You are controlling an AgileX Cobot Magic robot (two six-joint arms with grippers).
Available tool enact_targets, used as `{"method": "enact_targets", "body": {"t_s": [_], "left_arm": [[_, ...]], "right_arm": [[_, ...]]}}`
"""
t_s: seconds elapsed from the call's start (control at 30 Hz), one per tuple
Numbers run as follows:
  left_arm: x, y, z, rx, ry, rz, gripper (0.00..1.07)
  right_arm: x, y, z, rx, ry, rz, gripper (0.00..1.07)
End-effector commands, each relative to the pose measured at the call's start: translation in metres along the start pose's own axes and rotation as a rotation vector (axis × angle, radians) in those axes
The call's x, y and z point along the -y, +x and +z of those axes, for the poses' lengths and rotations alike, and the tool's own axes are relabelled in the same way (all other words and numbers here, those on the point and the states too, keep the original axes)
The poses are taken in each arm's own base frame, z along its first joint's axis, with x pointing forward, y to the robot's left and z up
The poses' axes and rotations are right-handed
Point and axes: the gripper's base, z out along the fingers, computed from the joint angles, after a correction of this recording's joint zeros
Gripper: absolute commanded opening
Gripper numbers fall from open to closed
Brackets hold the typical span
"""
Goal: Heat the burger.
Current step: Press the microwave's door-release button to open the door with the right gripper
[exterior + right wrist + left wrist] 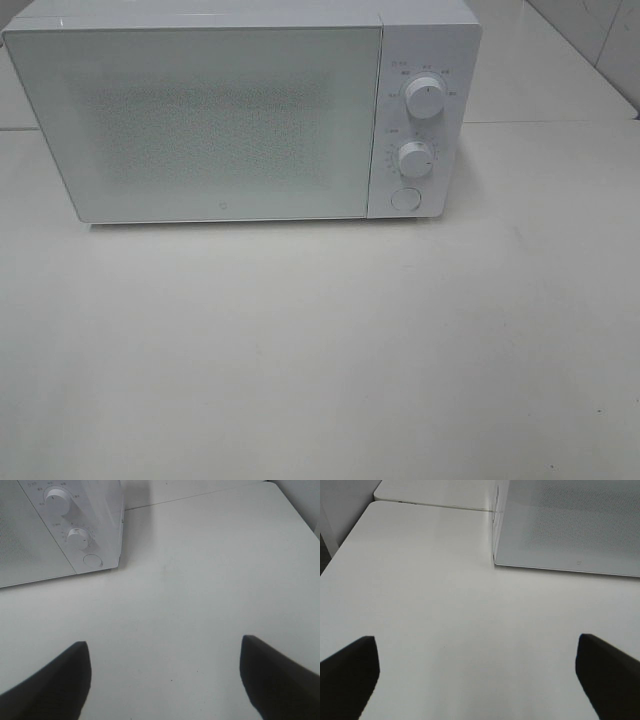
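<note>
White table (320,360), microwave (200,120) (door closed)

Each tool (477,675) shows 2 black, tapered fingers (55,685).

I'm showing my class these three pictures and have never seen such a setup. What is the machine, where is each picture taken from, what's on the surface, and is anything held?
It is a two-armed robot. One picture looks down from a high camera onto a white boxy microwave oven, door closed, with two round knobs and a button, standing on a plain white table. The other two come from cameras on each wrist: the dark shapes at the edges are the fingers of the left end effector and the right end effector. Both are open and hold nothing. No burger shows in any picture.
</note>
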Motion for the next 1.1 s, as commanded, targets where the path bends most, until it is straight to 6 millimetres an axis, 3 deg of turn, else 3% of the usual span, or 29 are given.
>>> {"method": "enact_targets", "body": {"t_s": [0.03, 0.1, 0.63, 0.83, 1.1], "left_arm": [[0.001, 0.001, -0.002, 0.028, 0.003, -0.002, 1.0], [0.001, 0.001, -0.002, 0.028, 0.003, -0.002, 1.0], [0.001, 0.001, -0.002, 0.024, 0.004, -0.003, 1.0], [0.001, 0.001, -0.002, 0.024, 0.004, -0.003, 1.0], [0.001, 0.001, -0.002, 0.024, 0.004, -0.003, 1.0]], "right_arm": [[0.002, 0.009, -0.005, 0.008, 0.003, -0.017, 0.76], [0.003, 0.013, -0.012, 0.064, -0.005, -0.014, 0.76], [0.002, 0.013, -0.011, 0.061, -0.006, -0.011, 0.76], [-0.002, -0.009, -0.014, 0.065, -0.018, -0.008, 0.76], [-0.009, -0.041, 0.012, 0.103, -0.026, -0.022, 0.76]]}}
